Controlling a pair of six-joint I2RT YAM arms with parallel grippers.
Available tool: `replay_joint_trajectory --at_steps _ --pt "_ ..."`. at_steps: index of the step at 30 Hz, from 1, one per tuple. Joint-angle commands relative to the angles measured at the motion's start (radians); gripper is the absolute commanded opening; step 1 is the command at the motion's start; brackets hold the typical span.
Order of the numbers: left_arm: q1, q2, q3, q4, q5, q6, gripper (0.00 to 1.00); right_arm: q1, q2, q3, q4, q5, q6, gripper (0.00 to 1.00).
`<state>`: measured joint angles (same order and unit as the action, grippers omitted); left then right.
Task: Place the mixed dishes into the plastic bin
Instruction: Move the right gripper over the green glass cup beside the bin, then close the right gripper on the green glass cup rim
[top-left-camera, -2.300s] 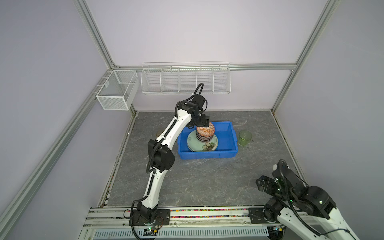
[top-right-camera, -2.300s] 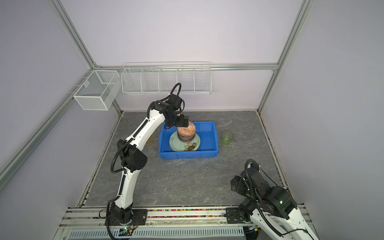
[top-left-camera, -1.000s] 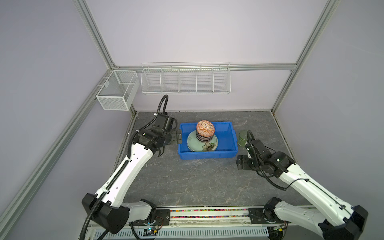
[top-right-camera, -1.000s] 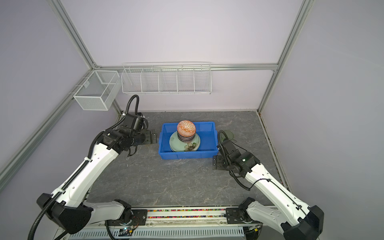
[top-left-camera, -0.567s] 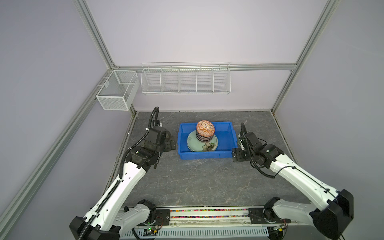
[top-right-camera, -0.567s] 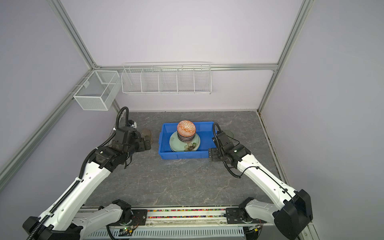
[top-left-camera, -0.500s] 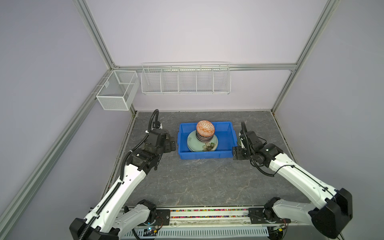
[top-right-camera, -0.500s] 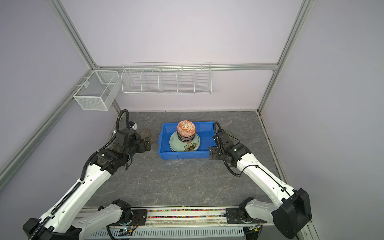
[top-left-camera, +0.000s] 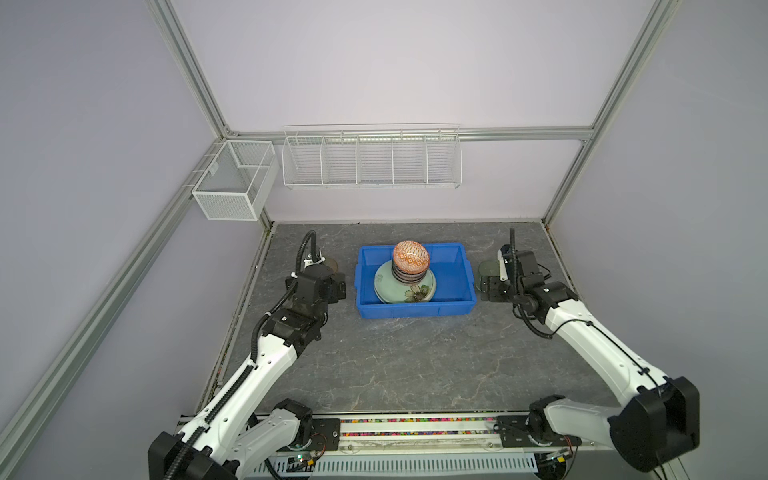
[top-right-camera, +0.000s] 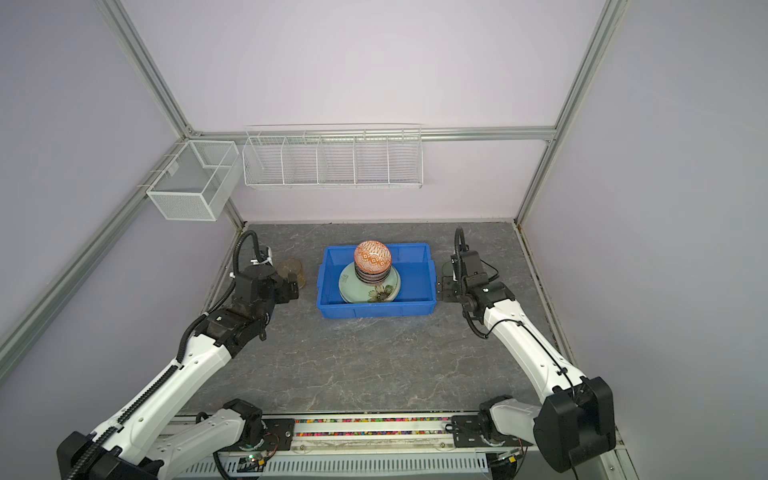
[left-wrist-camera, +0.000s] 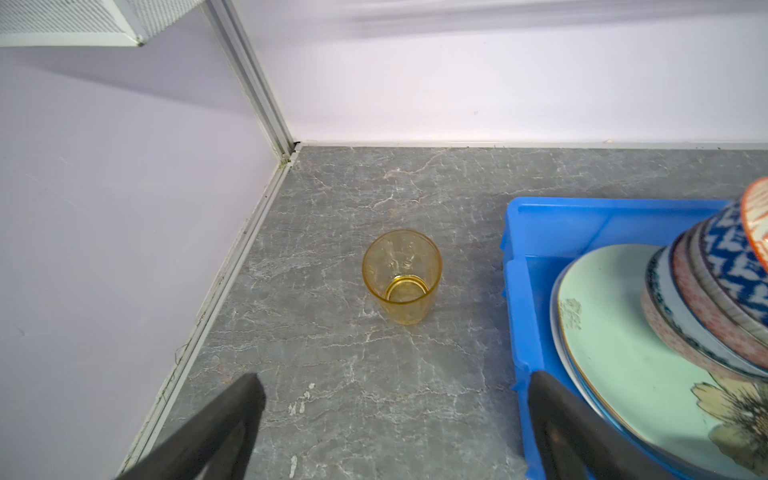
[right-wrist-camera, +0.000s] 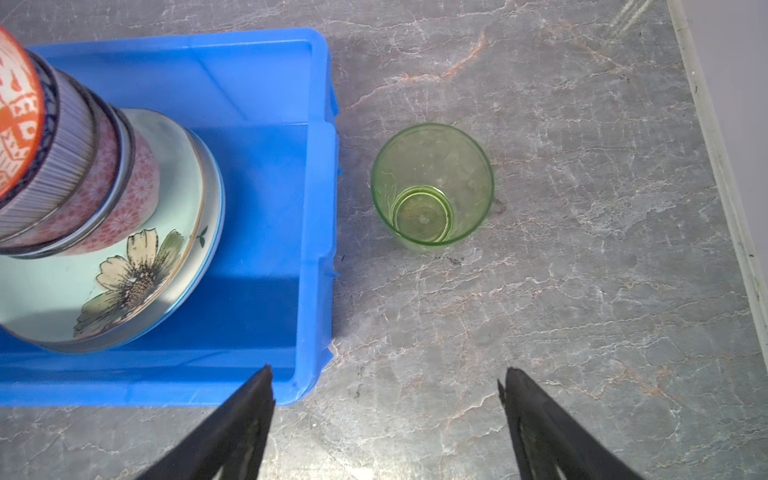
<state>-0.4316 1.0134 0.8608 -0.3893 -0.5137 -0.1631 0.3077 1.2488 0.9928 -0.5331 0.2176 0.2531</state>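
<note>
The blue plastic bin (top-left-camera: 415, 311) holds a stack of plates topped by a pale green flower plate (top-left-camera: 420, 291). On the plates stand several upright patterned bowls, an orange one (top-left-camera: 410, 257) uppermost. An amber glass cup (left-wrist-camera: 402, 276) stands upright on the floor left of the bin. My left gripper (left-wrist-camera: 395, 380) is open just short of it, with one finger beside the bin's wall. A green glass cup (right-wrist-camera: 432, 187) stands upright right of the bin. My right gripper (right-wrist-camera: 388, 370) is open just short of it and empty. In both top views each gripper partly hides its cup.
Grey marbled tabletop (top-left-camera: 407, 365) enclosed by lilac walls and aluminium posts. A white mesh basket (top-left-camera: 235, 180) and a long white wire rack (top-left-camera: 372, 160) hang on the walls above the back. The amber cup sits near the left wall edge (left-wrist-camera: 232, 266).
My left gripper has left the bowl stack in the bin and moved to the bin's left side. My right arm has reached out from the front to the bin's right side.
</note>
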Motion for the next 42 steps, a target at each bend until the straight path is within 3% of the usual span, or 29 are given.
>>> replay_joint_trajectory --at_steps 1,10,17,27,30,37,42 --pt "0.044 0.027 0.054 -0.054 0.027 -0.058 0.98 -0.041 0.035 0.007 0.005 -0.052 -0.034 0.89" --pt "0.076 0.058 0.141 -0.237 0.058 -0.099 0.99 -0.141 0.211 0.135 -0.088 -0.116 0.016 0.89" --pt "0.114 0.031 0.112 -0.227 0.09 -0.086 0.99 -0.198 0.317 0.219 -0.13 -0.13 0.056 0.89" --pt "0.135 0.071 0.112 -0.211 0.143 -0.078 0.99 -0.238 0.426 0.302 -0.122 -0.169 0.071 0.99" --pt "0.158 0.076 0.115 -0.204 0.173 -0.083 0.99 -0.239 0.463 0.332 -0.12 -0.178 0.074 0.92" --pt "0.205 0.09 0.121 -0.2 0.242 -0.1 0.99 -0.242 0.536 0.395 -0.13 -0.16 0.082 0.55" --pt "0.206 0.1 0.126 -0.206 0.245 -0.099 0.99 -0.242 0.573 0.422 -0.14 -0.141 0.084 0.45"
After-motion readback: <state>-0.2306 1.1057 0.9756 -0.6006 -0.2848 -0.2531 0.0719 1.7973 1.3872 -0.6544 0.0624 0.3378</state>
